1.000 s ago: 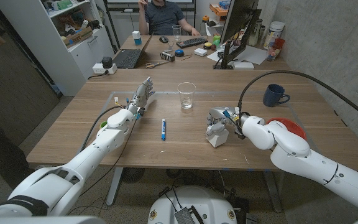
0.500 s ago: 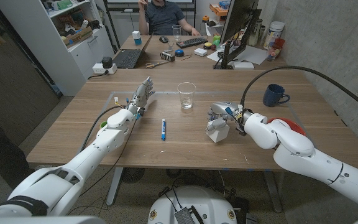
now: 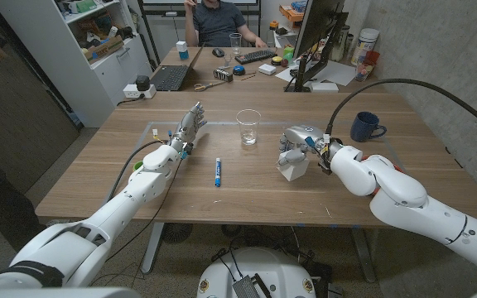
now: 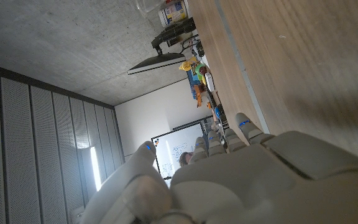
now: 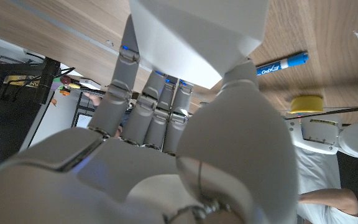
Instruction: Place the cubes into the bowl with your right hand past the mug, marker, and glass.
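My right hand grips a white cube from above and holds it just over the table, right of centre. In the right wrist view the same cube sits at the tips of my fingers. A clear glass stands to the left of the hand and further back. The blue marker lies left of the cube, and it also shows as the marker beyond my hand. The dark blue mug stands to the hand's right. My left hand is open with its fingers stretched out.
A small yellow-green object sits by my left wrist, also seen as a yellow object. A black cable arcs over my right arm. Behind the table a desk holds a laptop and a keyboard, with a person seated there.
My right hand has risen and moved toward the back right with the white cube, closer to the mug. My right arm now covers the red bowl. The left hand has not moved.
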